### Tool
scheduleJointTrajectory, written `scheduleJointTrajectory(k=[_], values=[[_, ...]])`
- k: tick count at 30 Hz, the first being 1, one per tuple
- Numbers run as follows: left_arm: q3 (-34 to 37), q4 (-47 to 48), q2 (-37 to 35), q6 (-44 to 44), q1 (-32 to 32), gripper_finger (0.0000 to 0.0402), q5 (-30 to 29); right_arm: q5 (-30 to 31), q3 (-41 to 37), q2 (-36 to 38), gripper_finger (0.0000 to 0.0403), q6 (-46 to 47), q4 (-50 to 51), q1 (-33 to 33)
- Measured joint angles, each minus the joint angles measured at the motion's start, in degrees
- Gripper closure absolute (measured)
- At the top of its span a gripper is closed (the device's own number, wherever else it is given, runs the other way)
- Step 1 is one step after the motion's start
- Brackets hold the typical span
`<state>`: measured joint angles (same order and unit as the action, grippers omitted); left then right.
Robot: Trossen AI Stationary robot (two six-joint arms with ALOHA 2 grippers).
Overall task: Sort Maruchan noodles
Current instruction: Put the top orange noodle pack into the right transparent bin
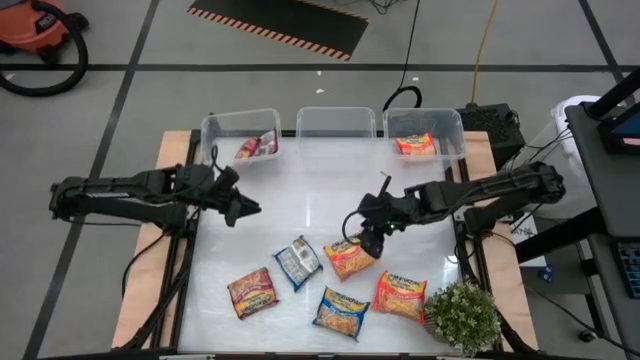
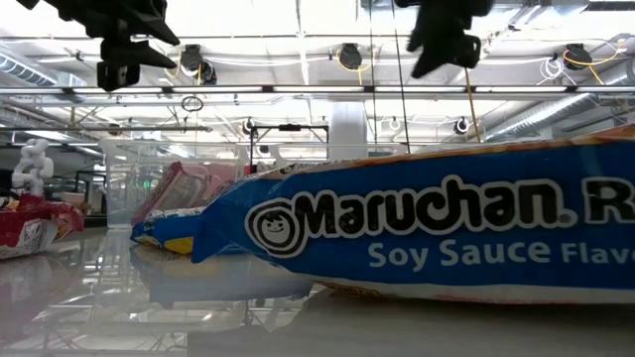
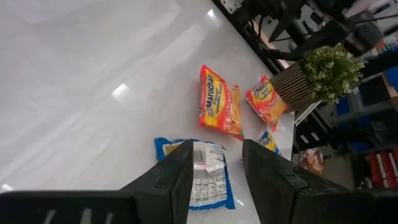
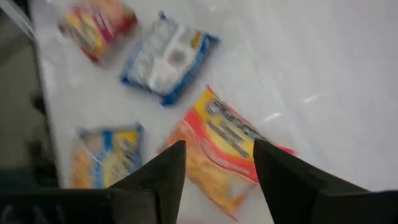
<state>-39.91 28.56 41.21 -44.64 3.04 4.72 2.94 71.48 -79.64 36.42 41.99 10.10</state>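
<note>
Noodle packets half sorted, both grippers spread above the table

Packets lie in two groups on the white table [image 1: 250, 240]: three already in bins at the far edge, five loose near the front. From the left in the high view, the left gripper [image 1: 248, 208] hangs over the bare table, well apart from every packet, its fingers [image 3: 180, 180] spread with nothing between them. Behind it, the left clear bin [image 1: 240, 135] holds two dark red packets [image 1: 256, 146]. The middle bin [image 1: 339, 124] comes next along the far edge.

Among the loose ones, a dark red packet [image 1: 252, 292] lies farthest left near the front edge. Just right of it sits a blue and silver packet [image 1: 298, 262], silver side up. A blue and yellow packet [image 1: 341, 311] lies closest to the front; in the low view it fills the foreground with its Maruchan soy sauce lettering [image 2: 427, 233]. An orange packet [image 1: 349, 257] lies beside the blue and silver one, and the right gripper [image 1: 368, 238] hovers right over its far corner, fingers [image 4: 163, 174] parted and holding nothing; they do not touch the wrapper. Another orange packet [image 1: 400, 293] lies further right, just beside a small potted plant [image 1: 462, 316] at the front right corner. The right bin [image 1: 425, 132] holds one orange packet [image 1: 415, 145].
</note>
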Motion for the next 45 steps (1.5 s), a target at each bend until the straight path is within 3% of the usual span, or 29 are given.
scheduleJointTrajectory(k=[4, 13, 20, 26, 29, 38, 45], values=[[0.0, 0.0, 0.0, -2.6, -2.6, 0.0259, -3.4, -0.3, -3.3, 0.1, 0.0215, -5.5, 1.1, 0.4], [0.0, 0.8, 0.0, -5.5, -6.6, 0.0259, -10.6, -6.2, -11.7, 0.4, 0.0214, -5.8, -5.1, 4.2], [0.0, 4.9, 0.0, -5.5, -6.9, 0.0259, -10.8, -6.0, -17.0, 0.4, 0.0211, -3.9, -13.7, 7.3], [0.0, 5.9, 0.0, -6.3, -7.0, 0.0259, -8.1, -5.7, -21.1, 0.4, 0.0177, -3.6, -18.4, 8.4], [0.0, 5.9, 0.0, -6.7, -7.3, 0.0259, -7.4, -2.5, -22.8, 0.4, 0.0166, -3.2, -18.7, 8.4], [0.0, 6.0, 0.0, -6.3, -9.6, 0.0259, -10.8, -1.7, -30.8, 0.3, 0.0178, 1.1, -31.7, 8.4], [0.0, 5.9, 0.0, -6.9, -11.4, 0.0259, -13.0, -1.3, -33.3, 0.3, 0.0192, 1.4, -33.7, 8.2]])
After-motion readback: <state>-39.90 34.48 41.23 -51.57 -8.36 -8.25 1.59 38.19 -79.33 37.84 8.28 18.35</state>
